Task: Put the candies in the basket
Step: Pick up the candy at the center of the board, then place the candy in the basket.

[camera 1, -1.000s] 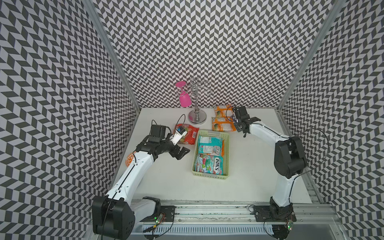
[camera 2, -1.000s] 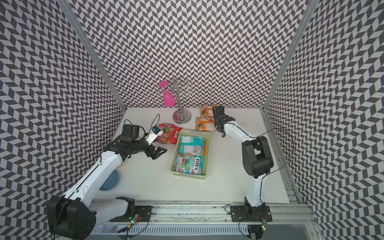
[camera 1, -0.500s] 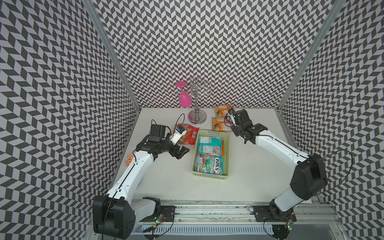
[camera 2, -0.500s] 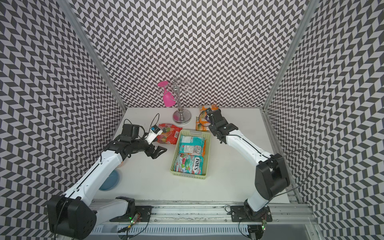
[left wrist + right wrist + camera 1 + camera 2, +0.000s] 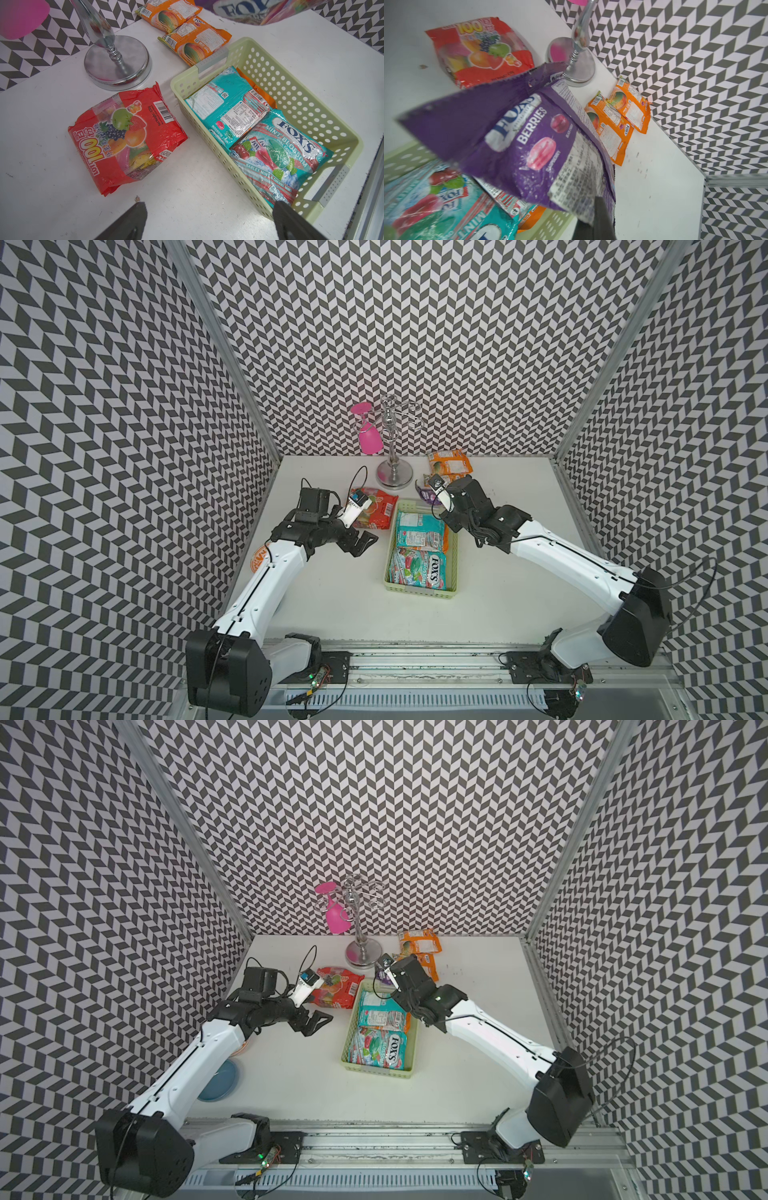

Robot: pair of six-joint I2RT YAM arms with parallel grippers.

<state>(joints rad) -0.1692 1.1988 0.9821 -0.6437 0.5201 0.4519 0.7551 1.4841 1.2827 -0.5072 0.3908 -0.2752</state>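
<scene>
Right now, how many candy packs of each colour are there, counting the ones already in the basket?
orange packets: 3 (one half hidden in the basket)
teal packets: 2
purple packet: 1
red fruit bag: 1
Total: 7

Basket (image 5: 295, 99): 1. Chrome stand (image 5: 116, 60): 1, w/ 1 pink glass (image 5: 370, 439) on it. Candy packs seen: 7 total.
- Orange pkts (image 5: 195, 44) on table: 2, far side, just right of stand.
- Buried orange pkt (image 5: 532, 217): 1, in basket, mostly covered.
- Teal pkts (image 5: 226, 108): 2, in basket.
- Purple pkt (image 5: 529, 141): 1, up over basket's far end.
- Red fruit bag (image 5: 124, 141): 1, left of basket.

Plates: 2, at table's left: orange-patterned plate (image 5: 258, 561), blue plate (image 5: 220, 1081).
</scene>
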